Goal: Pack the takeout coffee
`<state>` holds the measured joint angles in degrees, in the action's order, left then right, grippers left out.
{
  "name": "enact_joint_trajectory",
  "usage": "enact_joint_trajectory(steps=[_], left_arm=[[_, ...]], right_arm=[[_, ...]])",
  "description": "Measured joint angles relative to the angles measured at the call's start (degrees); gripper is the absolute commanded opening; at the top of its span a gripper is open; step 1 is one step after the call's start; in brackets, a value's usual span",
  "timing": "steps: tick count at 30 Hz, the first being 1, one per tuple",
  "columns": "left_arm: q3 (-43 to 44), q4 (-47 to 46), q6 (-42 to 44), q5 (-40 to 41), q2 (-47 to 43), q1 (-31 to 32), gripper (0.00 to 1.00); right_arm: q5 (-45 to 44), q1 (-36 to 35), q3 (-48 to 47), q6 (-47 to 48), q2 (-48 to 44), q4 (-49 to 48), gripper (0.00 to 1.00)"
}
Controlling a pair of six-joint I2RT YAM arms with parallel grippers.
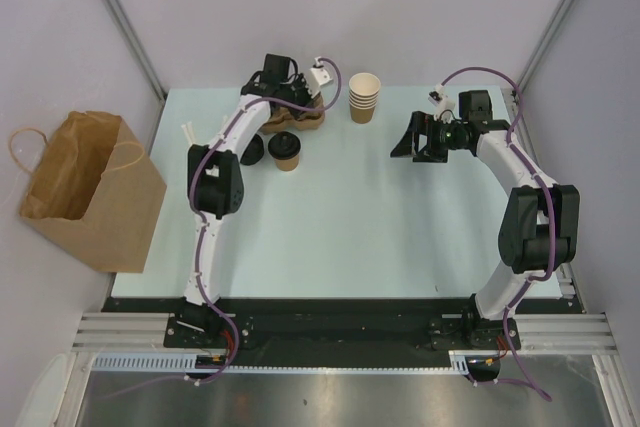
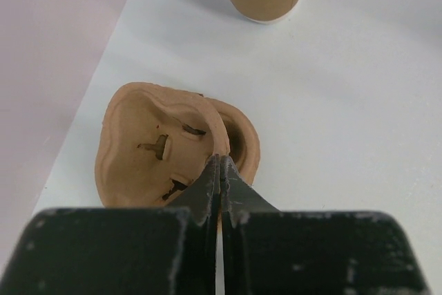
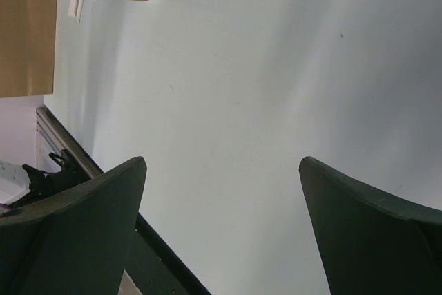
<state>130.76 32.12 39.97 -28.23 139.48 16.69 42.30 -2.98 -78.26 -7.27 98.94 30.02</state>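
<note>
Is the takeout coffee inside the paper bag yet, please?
Out: the takeout coffee stands lidded on the table, apart from the open paper bag.

We see the bag (image 1: 85, 192) standing on the table (image 1: 400, 237), at its left edge. Right of the bag on the table is the carrier (image 1: 305, 119), with the left gripper (image 2: 219, 170) at its near rim. Just nearer us is the takeout coffee (image 1: 286, 150), with the loose lid (image 1: 252, 150) just beside it on its left. The cup stack (image 1: 364, 97) is right of the carrier. The right gripper (image 1: 420, 137) is further right.
</note>
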Motion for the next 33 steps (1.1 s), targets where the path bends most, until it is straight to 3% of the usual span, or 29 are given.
enact_joint_trajectory(steps=[27, 29, 30, 33], left_arm=[[0.1, -1.2, 4.2, 0.5, -6.6, -0.2, 0.01], [0.1, -0.9, 5.1, 0.5, -6.8, -0.2, 0.14], [0.2, -0.6, 5.5, 0.5, -6.8, -0.2, 0.28], [0.3, 1.6, 7.2, 0.5, -6.8, -0.2, 0.4]], right_arm=[[0.2, -1.0, 0.0, -0.2, 0.0, -1.6, 0.99], [0.2, -1.0, 0.0, -0.2, 0.0, -1.6, 0.99], [0.2, -1.0, 0.0, -0.2, 0.0, -1.6, 0.99], [0.2, -1.0, 0.0, -0.2, 0.0, -1.6, 0.99]])
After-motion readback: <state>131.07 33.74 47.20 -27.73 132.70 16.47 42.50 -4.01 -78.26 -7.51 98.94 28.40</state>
